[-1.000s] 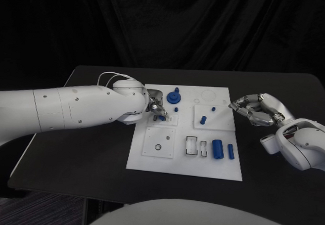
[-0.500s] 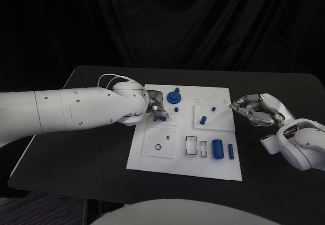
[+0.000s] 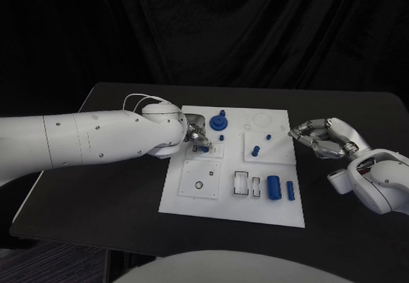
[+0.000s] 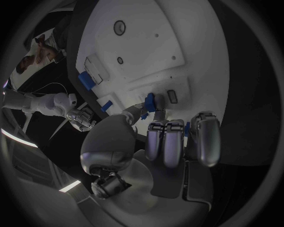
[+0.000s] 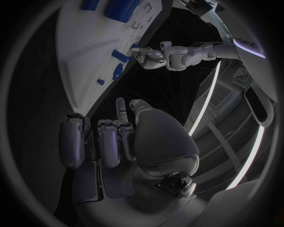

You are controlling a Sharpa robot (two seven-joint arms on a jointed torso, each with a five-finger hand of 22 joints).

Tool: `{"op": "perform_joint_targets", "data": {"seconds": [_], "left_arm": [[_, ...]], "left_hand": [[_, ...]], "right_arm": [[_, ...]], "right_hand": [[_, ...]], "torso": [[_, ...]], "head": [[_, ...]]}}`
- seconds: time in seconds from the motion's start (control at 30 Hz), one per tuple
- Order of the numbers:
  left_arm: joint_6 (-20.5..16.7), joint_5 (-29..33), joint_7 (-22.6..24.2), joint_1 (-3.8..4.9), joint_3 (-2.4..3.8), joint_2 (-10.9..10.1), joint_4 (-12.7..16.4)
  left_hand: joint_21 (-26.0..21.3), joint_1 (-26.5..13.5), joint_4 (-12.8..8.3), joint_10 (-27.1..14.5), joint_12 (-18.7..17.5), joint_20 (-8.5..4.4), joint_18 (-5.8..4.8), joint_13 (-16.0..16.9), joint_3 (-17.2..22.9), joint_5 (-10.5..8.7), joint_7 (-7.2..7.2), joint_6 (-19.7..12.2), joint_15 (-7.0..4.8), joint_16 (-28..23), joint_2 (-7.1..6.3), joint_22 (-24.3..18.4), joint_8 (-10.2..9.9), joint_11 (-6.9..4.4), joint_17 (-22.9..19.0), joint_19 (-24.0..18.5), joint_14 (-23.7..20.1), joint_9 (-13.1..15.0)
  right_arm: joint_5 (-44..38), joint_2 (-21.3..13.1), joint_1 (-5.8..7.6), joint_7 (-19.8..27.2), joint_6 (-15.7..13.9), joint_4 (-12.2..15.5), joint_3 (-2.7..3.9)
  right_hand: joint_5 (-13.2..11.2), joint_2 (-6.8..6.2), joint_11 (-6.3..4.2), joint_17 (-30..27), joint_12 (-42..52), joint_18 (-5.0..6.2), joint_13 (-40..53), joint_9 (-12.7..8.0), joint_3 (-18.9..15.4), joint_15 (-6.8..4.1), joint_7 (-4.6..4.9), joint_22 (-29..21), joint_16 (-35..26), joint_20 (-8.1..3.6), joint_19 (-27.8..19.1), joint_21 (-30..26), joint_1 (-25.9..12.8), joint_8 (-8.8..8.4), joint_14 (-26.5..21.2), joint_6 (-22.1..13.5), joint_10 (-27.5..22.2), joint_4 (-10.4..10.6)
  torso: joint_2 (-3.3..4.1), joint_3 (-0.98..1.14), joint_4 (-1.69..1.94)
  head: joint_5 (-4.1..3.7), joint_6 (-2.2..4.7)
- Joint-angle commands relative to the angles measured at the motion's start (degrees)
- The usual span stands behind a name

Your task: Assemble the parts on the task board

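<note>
The white task board (image 3: 234, 208) lies mid-frame on the black surface (image 3: 104, 194). At its upper left, the left hand (image 3: 195, 134) pinches a small blue part (image 3: 202, 149) against the board. Right of the board, the right hand (image 3: 320, 137) hovers, fingers curled, clenched on nothing.

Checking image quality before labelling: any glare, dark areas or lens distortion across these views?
Head view: even light, task board bright but readable, backdrop black, no bending. Left wrist view: fisheye curves the board's edges; left hand dim and shaded. Right wrist view: same curving, bright light streaks in the room, right hand in shadow.
</note>
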Motion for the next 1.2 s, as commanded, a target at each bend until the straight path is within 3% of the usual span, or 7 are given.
{"op": "perform_joint_targets", "data": {"seconds": [0.03, 0.9, 1.2], "left_arm": [[-0.8, -0.2, 1.3, -0.24, -0.06, 0.0, 0.1], [-4.4, -0.2, 2.0, -0.26, -0.07, -2.1, 2.2], [-7.5, -0.2, 2.7, -0.27, -0.07, -2.4, 2.2]], "left_hand": [[-0.2, 0.0, 0.0, 6.1, 0.2, 0.00, 0.93, 15.1, 0.5, 0.26, -0.53, 0.3, -0.51, 0.2, 0.43, 0.0, -0.1, -0.50, 15.1, -0.2, 6.0, 0.1], [-0.5, 0.0, -0.5, 6.1, 0.2, -0.03, 1.01, 15.1, 0.8, 0.62, -0.70, 1.0, -0.55, 0.2, 0.14, -0.3, 0.0, -0.56, 15.1, -0.3, 6.0, 0.1], [-0.8, -0.5, -0.2, 6.1, 0.2, -0.05, 1.10, 15.1, 0.9, 0.69, -0.67, 1.2, -0.57, 0.2, 0.26, -0.7, -0.1, -0.57, 15.1, -0.5, 6.0, 0.0]], "right_arm": [[0.0, 0.0, -0.13, -1.0, 0.5, 0.0, 0.03], [0.0, 0.0, -0.16, -1.2, 0.9, -0.2, 0.03], [0.0, 0.1, -0.17, -1.2, 0.9, -0.3, 0.03]], "right_hand": [[0.2, 0.05, -0.11, 15.1, 0.2, -0.73, 15.1, 0.0, 0.4, -0.31, 0.01, 11.9, 0.1, -0.26, 1.2, -0.2, 0.5, 0.20, 6.0, -0.4, 6.0, 0.0], [0.2, 0.03, -0.11, 15.1, 0.2, -0.70, 15.1, 0.1, 0.5, -0.31, 0.01, 11.9, 0.1, -0.25, 1.2, -0.3, 0.7, 0.31, 6.0, -0.4, 6.0, -0.1], [0.2, 0.03, -0.11, 15.1, 0.2, -0.70, 15.1, 0.1, 0.5, -0.31, 0.01, 11.9, 0.1, -0.25, 1.2, -0.3, 0.7, 0.31, 6.0, -0.4, 6.0, -0.1]], "torso": [[-0.06, -0.04, 0.02], [0.00, -0.05, 0.03], [-0.01, -0.05, 0.05]], "head": [[-0.05, 0.01], [-0.46, 0.01], [-0.33, 0.01]]}}
